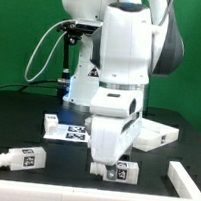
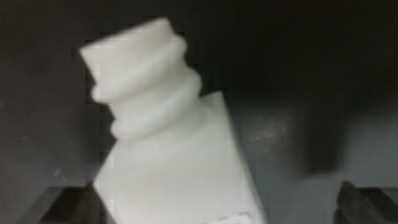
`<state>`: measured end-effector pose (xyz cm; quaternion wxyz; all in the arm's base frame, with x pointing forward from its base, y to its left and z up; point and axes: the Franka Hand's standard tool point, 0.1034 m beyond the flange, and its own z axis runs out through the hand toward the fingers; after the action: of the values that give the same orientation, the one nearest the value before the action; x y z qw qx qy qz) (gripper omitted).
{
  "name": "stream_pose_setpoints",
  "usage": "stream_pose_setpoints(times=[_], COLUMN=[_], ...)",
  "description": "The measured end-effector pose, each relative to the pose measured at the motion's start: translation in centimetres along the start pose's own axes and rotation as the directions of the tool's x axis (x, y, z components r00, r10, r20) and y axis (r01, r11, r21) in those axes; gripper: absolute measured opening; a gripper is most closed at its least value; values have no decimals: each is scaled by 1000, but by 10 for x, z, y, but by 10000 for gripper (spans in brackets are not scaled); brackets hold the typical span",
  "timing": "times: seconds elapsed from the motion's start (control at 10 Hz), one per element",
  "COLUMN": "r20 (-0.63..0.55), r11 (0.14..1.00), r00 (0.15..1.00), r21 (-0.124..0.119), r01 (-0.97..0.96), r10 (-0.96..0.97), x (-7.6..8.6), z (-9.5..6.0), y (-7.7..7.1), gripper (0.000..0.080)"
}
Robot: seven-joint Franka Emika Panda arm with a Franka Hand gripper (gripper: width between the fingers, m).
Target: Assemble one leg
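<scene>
One table (image 1: 14, 118): black and the largest item. It fills the lower half of the exterior view.
Arm (image 1: 124, 51): white Panda at frame centre, bent steeply down to the table.
Panel (image 1: 157, 135): white rimmed square at centre right of the exterior view, partly hidden behind the gripper.
Marker board (image 1: 70, 133): flat tagged strip, left of centre, behind the wrist.
Spare leg (image 1: 18, 160): tagged white block at lower left, untouched.
The leg (image 1: 122, 173): tagged block at lower centre, right at the tool tip. In the wrist view it runs tilted between the fingers.
Gripper (image 1: 109, 171): lowered over the leg, jaws on either side of it. A dark gap shows beside one finger, so they only straddle the leg and do not clamp it yet.
Fingers (image 2: 63, 205): dark pads at the frame corners, flanking the block's body.
Threaded stub (image 2: 146, 75): narrow ridged end, pointing away from the pads and uncovered.
Step in hand (judged): securing the leg for carriage to the panel.
Handling note: square the block between the pads before lifting. Grip the body only and leave the stub free.
</scene>
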<state>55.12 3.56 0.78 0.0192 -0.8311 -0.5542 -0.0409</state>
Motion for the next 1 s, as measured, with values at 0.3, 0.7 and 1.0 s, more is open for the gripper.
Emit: stream_pose_setpoints(times=[0.3,0.7,1.0], r20=[1,4,40], r11=[1000,1000,994], r00=[1000,1000,994], r21=[2,-3,-54], r01=[-6,-15,-96], r10=[6,15,98], x=[-3,-9,-92], z=[3,-2,-68], y=[1,3,-5], gripper=[541,260,260])
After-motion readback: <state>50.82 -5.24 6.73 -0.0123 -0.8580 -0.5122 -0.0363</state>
